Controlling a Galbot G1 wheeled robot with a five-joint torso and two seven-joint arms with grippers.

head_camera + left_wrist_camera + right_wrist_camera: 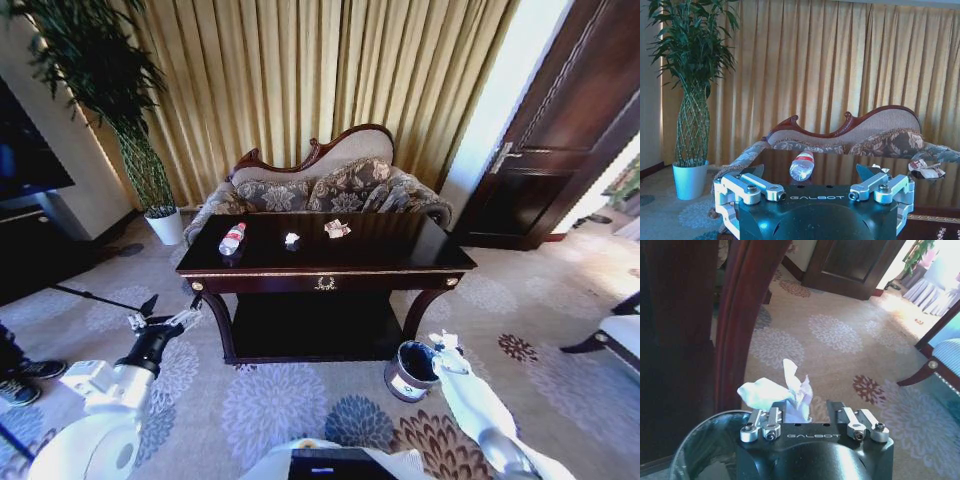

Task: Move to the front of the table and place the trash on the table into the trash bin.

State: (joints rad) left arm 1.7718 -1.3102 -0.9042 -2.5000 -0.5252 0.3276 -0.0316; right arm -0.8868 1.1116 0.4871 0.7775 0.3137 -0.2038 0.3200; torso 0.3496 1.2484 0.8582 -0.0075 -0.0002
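Note:
The dark glossy table (400, 262) stands ahead of me. On its top lie a clear bottle with a red label (232, 238), a small crumpled paper (291, 240) and a wrapper (337, 228). My left gripper (165, 322) hovers open off the table's front left corner. In the left wrist view it (810, 175) faces the bottle (802, 165), with the wrapper (926, 170) farther off. My right gripper (443, 345) is letting go of a crumpled white paper (767, 392), just beside the rim of the round dark trash bin (410, 370), whose rim (700, 432) shows below the gripper (810, 407).
A floral sofa (330, 190) sits behind the table, with a potted plant (150, 190) at the back left. The table's curved right leg (737, 315) rises close beside the bin. A dark door (560, 150) and a chair (615, 335) are to the right, on patterned carpet.

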